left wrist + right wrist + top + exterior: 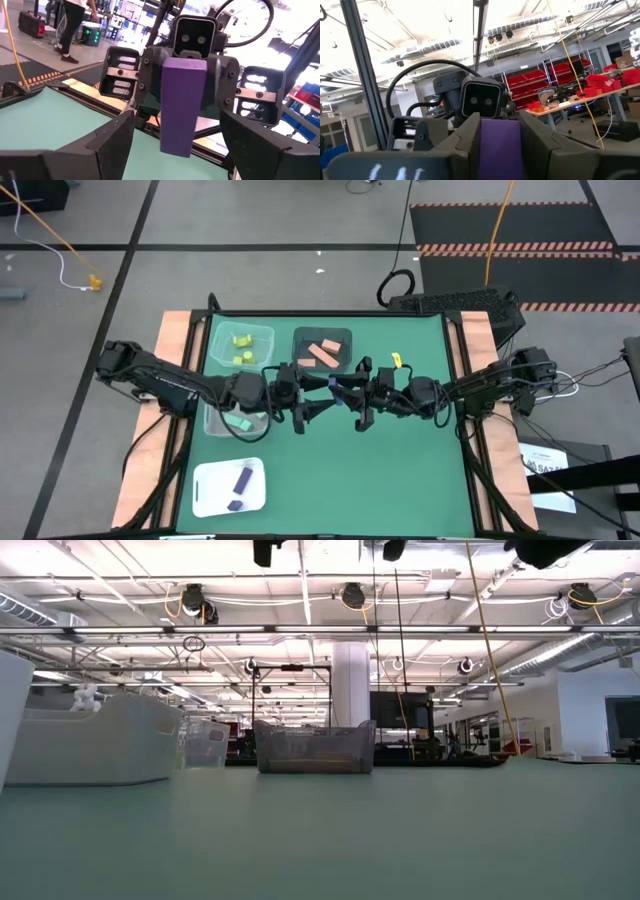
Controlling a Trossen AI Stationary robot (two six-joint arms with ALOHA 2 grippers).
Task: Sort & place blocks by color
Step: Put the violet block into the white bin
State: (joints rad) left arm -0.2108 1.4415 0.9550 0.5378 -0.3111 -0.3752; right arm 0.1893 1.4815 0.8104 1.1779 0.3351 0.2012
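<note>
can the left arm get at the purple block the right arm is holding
Probably yes. The purple block is clamped in the right tool, directly facing the left tool, whose open fingers flank it with nothing between.

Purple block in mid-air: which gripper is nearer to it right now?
Right. The right gripper is shut on the purple block; the left gripper is open, fingers either side of it, not touching.

two dark arms trailing black cables, each claw black, blocky, screw-studded.
</note>
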